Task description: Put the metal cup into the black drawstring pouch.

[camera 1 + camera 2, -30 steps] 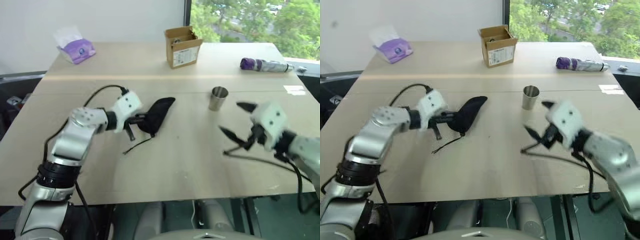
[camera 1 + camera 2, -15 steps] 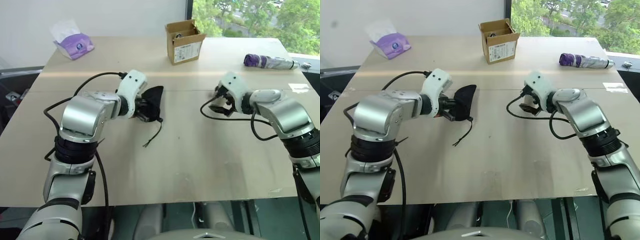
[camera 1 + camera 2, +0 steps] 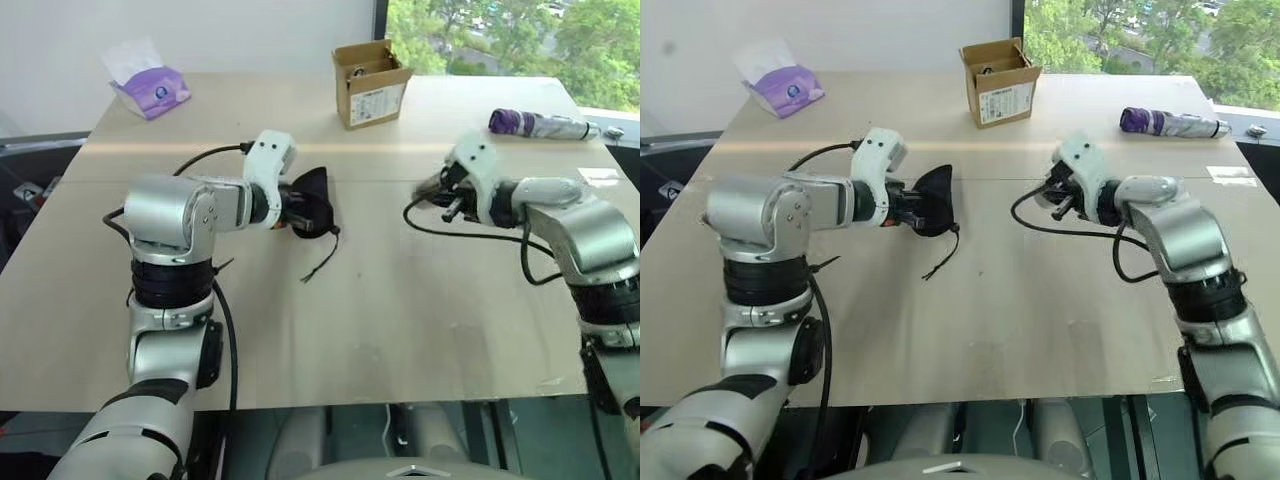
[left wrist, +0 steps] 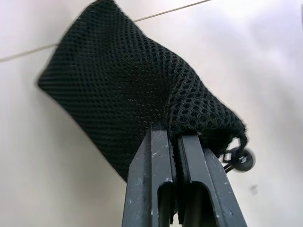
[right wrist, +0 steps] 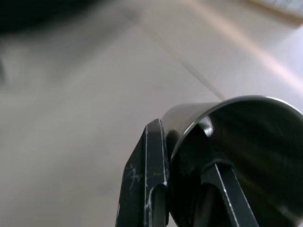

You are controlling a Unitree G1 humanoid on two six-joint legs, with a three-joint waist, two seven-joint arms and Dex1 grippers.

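Observation:
The black drawstring pouch, a mesh bag, is pinched at its mouth edge by my left gripper, which is shut on the fabric. It hangs just above the table left of centre, and its cord trails down to the tabletop. The toggle dangles beside the fingers. At centre right, the metal cup is tipped with its open mouth facing the wrist camera. My right gripper is shut on its rim, one finger inside and one outside. From the head, the cup shows as a grey blur.
An open cardboard box stands at the back centre of the wooden table. A purple tissue pack lies at the back left, and a folded purple umbrella at the back right. Black cables loop from both wrists.
My right gripper reached in to the cup and closed on its rim. My left gripper rolled and raised the pouch a little, toward the centre. The camera view also shifted.

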